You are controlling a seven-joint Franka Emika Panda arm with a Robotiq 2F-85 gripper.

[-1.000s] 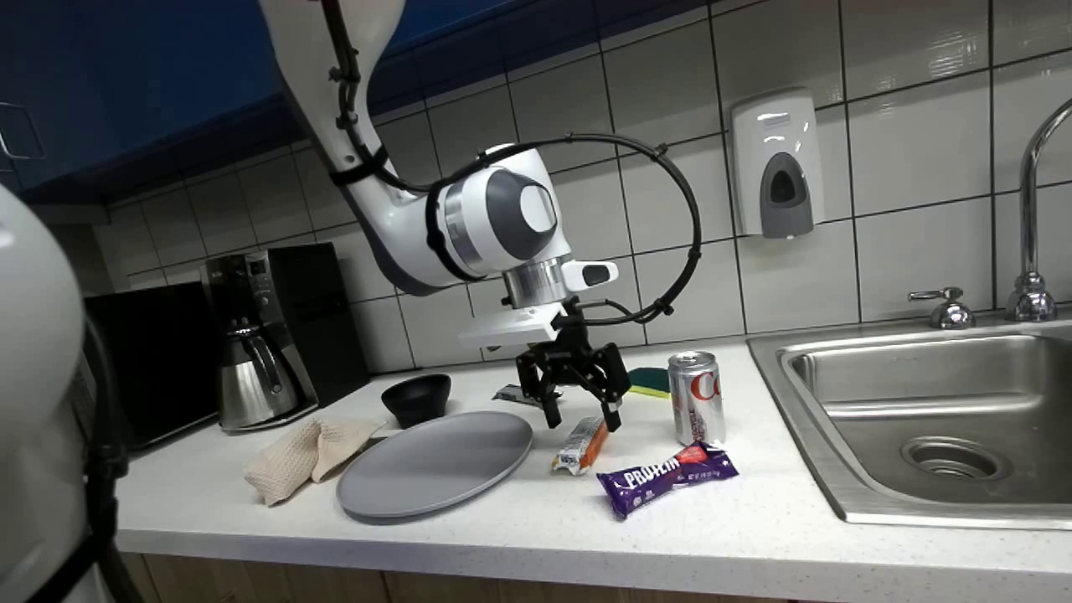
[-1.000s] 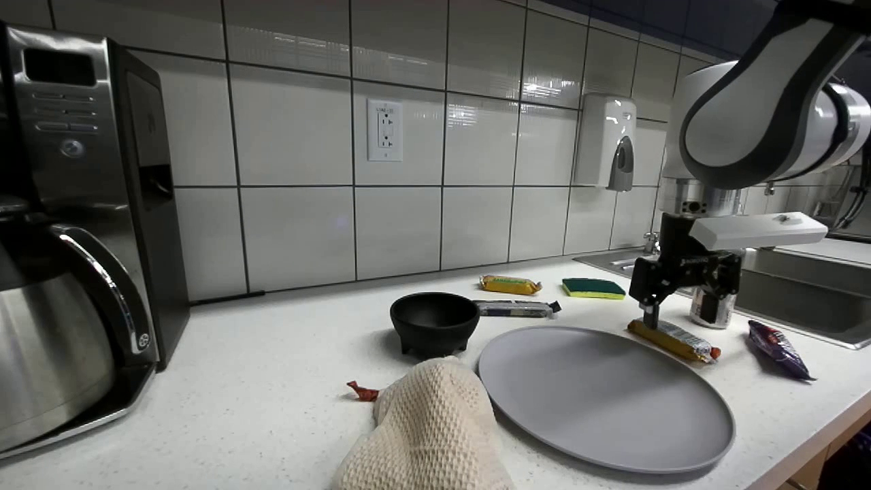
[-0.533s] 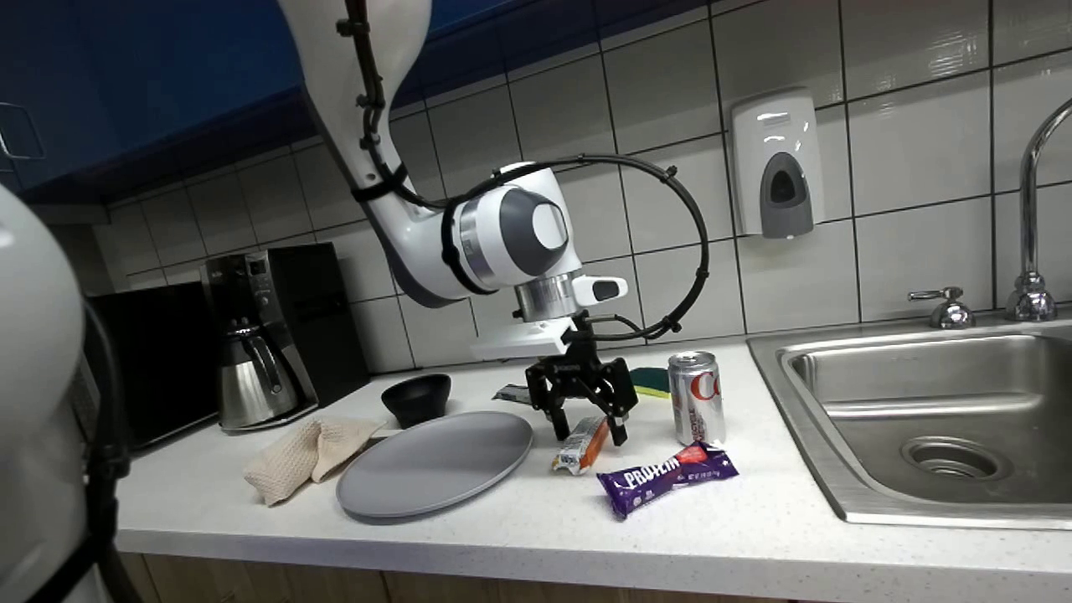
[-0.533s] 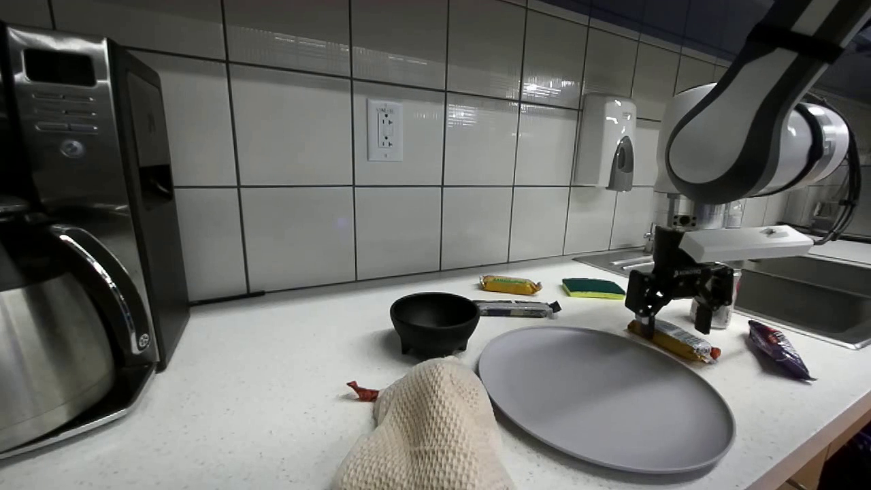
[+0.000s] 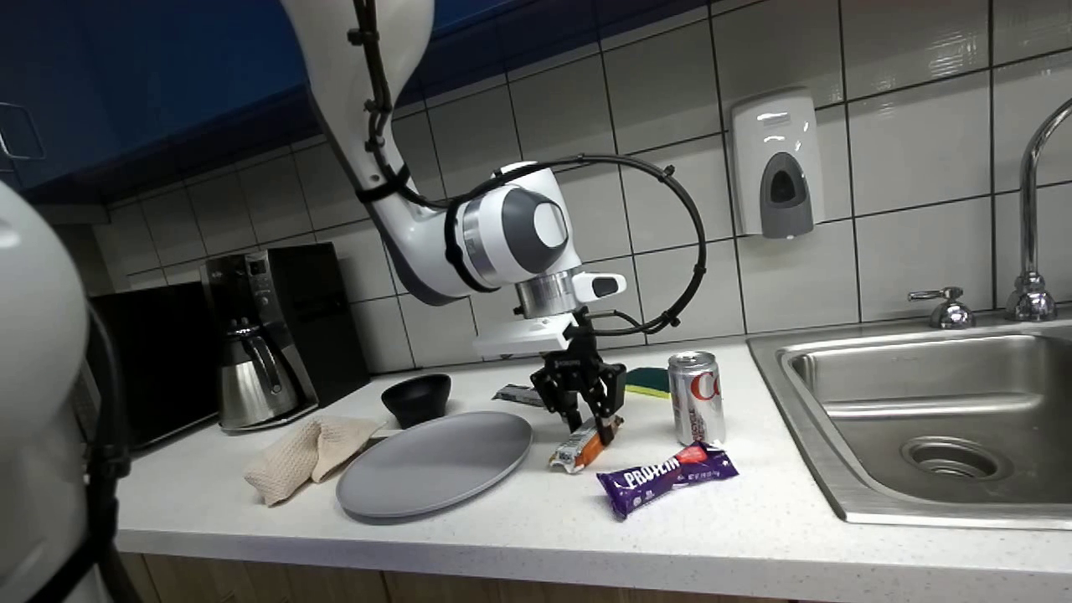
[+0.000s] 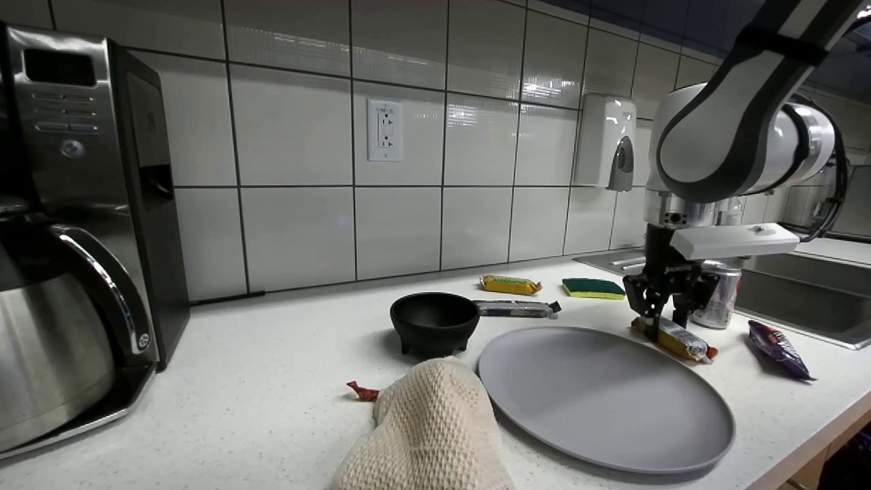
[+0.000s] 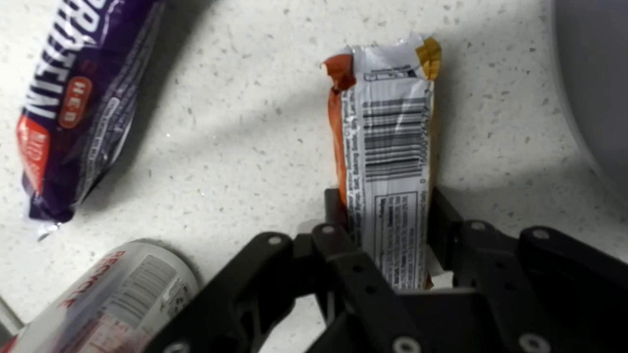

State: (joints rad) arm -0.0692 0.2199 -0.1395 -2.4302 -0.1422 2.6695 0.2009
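Note:
An orange-and-silver wrapped bar (image 7: 392,147) lies flat on the white counter with its barcode side up. My gripper (image 7: 388,211) points down over it, one black finger against each long side, shut on the bar nearer its far end. In both exterior views the gripper (image 5: 590,427) stands low at the counter with the bar (image 5: 578,452) between its fingertips. Nearby lies a purple protein bar (image 5: 666,476). Behind that, a silver soda can (image 5: 697,398) stands upright. To the bar's other side rests a flat grey plate (image 6: 605,401).
A green-and-yellow sponge (image 6: 592,288), a yellow bar (image 6: 510,284) and a dark-wrapped bar (image 6: 517,309) lie toward the wall. Beyond the plate are a black bowl (image 6: 434,320), a beige cloth (image 6: 429,429) and a coffee maker (image 5: 280,327). The steel sink (image 5: 804,469) borders the can's side.
The gripper has come down over the orange-and-silver bar, and its fingers have closed in from wide apart onto the bar's sides. The bar has shifted and turned slightly.

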